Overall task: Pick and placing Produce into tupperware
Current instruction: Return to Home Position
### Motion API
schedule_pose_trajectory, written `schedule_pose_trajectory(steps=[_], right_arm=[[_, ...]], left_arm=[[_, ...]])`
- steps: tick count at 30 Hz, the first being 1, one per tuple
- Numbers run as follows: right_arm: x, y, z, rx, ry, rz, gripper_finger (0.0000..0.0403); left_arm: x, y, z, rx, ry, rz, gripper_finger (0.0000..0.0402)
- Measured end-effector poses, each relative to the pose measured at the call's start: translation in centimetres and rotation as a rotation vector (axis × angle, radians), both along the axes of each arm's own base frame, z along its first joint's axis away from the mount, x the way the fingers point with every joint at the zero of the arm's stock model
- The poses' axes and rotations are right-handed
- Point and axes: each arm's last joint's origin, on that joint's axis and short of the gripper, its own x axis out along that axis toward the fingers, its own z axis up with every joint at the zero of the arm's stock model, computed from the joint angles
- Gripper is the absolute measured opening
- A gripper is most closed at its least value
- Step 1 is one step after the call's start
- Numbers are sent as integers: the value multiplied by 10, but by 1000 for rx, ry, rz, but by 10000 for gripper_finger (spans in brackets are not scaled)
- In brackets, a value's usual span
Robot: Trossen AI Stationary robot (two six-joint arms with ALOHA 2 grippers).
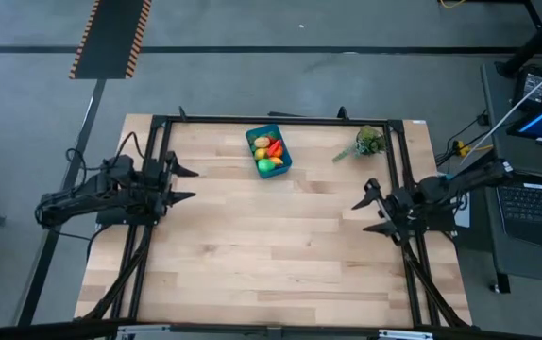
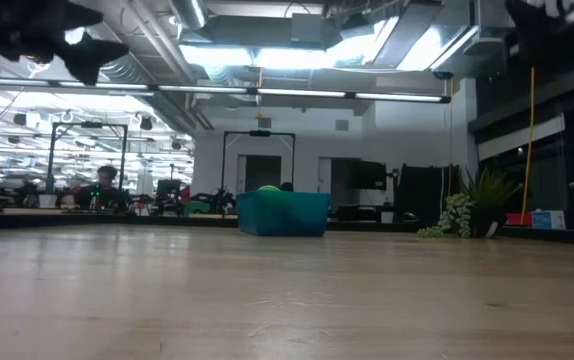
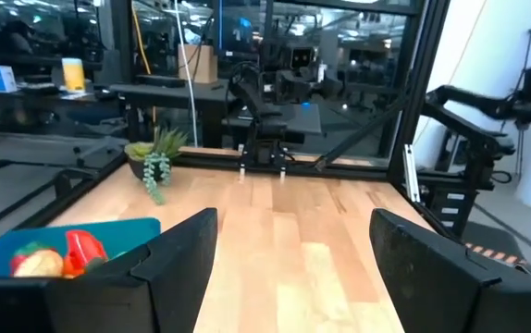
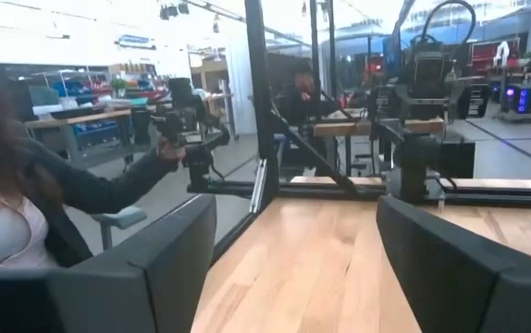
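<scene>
The teal-blue tupperware [image 1: 269,151] stands on the table at the far middle, holding several produce toys: a red pepper [image 1: 276,147], a green piece [image 1: 267,166] and yellow ones. It also shows in the low view [image 2: 283,213] and the left wrist view [image 3: 53,252]. My left gripper [image 1: 188,184] hovers open at the table's left edge, pointing level toward the right. My right gripper [image 1: 367,214] hovers open at the right edge, pointing left. Neither has anything between its fingers.
A leafy green potted plant stands at the far right of the table. A dark metal frame [image 1: 280,119] runs round the table's far and side edges. A person [image 4: 16,185] sits beyond the table. Bare wood [image 1: 271,246] spans the middle and near part.
</scene>
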Motion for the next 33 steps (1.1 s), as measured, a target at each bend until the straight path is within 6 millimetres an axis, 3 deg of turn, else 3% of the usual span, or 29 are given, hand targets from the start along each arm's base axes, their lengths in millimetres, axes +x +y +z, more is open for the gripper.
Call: schedule_pose_trajectory(steps=[8, 12, 19, 26, 33], right_arm=[[-2, 0, -35, 31, -28, 11, 299], [-3, 0, -34, 10, -49, 15, 299], [-3, 0, -34, 14, -42, 19, 299], [-3, 0, -34, -6, -49, 15, 299], [-2, -2, -33, -49, -78, -52, 299]], left_arm=[[9, 2, -26, -35, 12, -12, 276], [12, 2, -29, -19, -56, -35, 276], [21, 1, -55, -44, -56, -72, 276], [21, -4, -51, 4, -101, -102, 276], [22, -6, -55, 65, -59, -17, 276]])
